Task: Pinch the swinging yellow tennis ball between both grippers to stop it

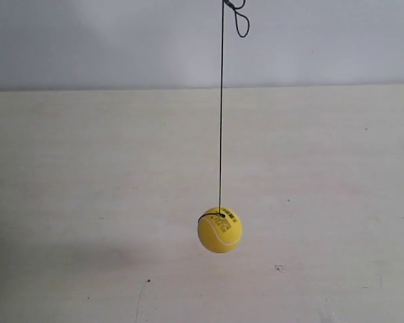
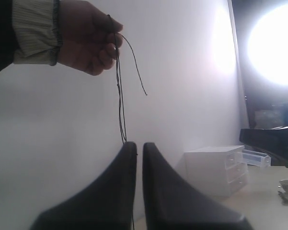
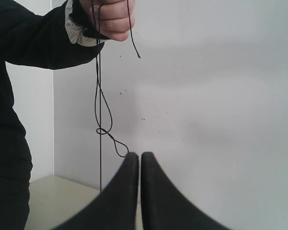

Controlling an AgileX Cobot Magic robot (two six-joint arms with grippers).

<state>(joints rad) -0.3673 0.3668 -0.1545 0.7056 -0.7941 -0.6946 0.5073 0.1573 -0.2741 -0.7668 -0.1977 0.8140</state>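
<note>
Pale table [image 1: 67, 202] against white wall [image 1: 121, 40], we see yellow tennis ball [image 1: 220, 230] hanging mid-table, string [image 1: 221, 101] vertical from a hand [image 2: 86, 40], left gripper [image 2: 139, 146] and right gripper [image 3: 140, 155] clenched, empty.

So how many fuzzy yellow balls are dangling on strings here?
1. The small yellow fuzzy tennis ball hangs on a thin dark string over the pale tabletop, near the exterior view's middle. Neither wrist view shows another.

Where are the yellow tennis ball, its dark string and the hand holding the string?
yellow tennis ball [image 1: 220, 232]: exterior view, the centre of its front face.
string [image 1: 221, 121]: exterior view, midway along the straight stretch above the ball.
hand [image 2: 86, 40]: left wrist view, the middle of the closed hand.
</note>
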